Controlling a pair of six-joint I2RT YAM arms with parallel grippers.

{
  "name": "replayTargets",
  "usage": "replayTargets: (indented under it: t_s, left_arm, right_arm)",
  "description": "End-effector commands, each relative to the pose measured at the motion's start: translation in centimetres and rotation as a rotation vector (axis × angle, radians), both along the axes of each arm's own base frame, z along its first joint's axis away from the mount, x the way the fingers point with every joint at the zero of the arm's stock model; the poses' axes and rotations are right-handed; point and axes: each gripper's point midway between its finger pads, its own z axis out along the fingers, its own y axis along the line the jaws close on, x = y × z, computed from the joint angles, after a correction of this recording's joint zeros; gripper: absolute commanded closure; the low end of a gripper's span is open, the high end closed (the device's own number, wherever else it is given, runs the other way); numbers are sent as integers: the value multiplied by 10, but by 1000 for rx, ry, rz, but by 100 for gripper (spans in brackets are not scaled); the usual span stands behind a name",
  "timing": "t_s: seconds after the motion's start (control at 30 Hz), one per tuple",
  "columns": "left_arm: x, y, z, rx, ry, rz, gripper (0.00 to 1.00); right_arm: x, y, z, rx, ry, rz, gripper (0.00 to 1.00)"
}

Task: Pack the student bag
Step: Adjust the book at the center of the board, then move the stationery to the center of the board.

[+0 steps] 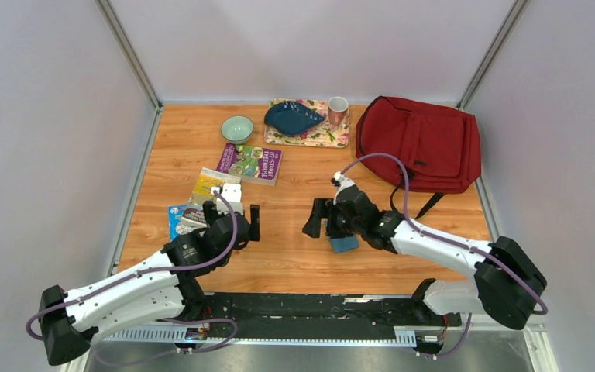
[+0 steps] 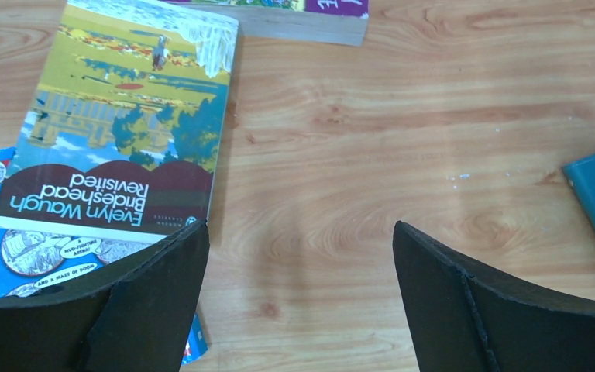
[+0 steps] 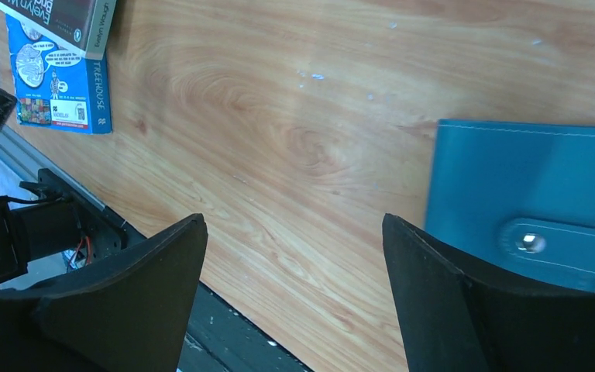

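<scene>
Top external view: the student bag lies flat at the far right corner of the surface, beyond the right arm. Left wrist view: the left jaws stand spread over bare wood, grasping nothing, with a Brideshead Revisited paperback just beside them. Right wrist view: the right jaws gape wide, released, and a blue wallet lies partly behind one finger.

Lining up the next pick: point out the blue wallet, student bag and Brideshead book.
blue wallet (image 3: 527, 174): right wrist view, cover above the snap tab.
student bag (image 1: 434, 143): top view, front pocket.
Brideshead book (image 2: 124, 124): left wrist view, middle of cover.
</scene>
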Motion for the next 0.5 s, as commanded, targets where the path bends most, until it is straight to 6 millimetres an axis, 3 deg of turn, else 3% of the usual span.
replayTargets:
  t_s: [0.0,0.13,0.23,0.37,0.47]
  left_arm:
    - [7,3,11,-25,-55,21,4]
    - [5,6,7,-33,-45,30,4]
    - [4,5,6,-54,-45,29,4]
    - [4,3,5,-68,-42,22,4]
    - [4,3,3,-65,-38,19,3]
  right_arm:
    - [22,31,23,88,-47,-140,14]
    - [21,46,2,115,73,-225,14]
    - [31,46,-11,72,84,-306,14]
    - [47,22,-28,-89,67,-436,13]
    - [45,-6,-39,-181,52,-510,11]
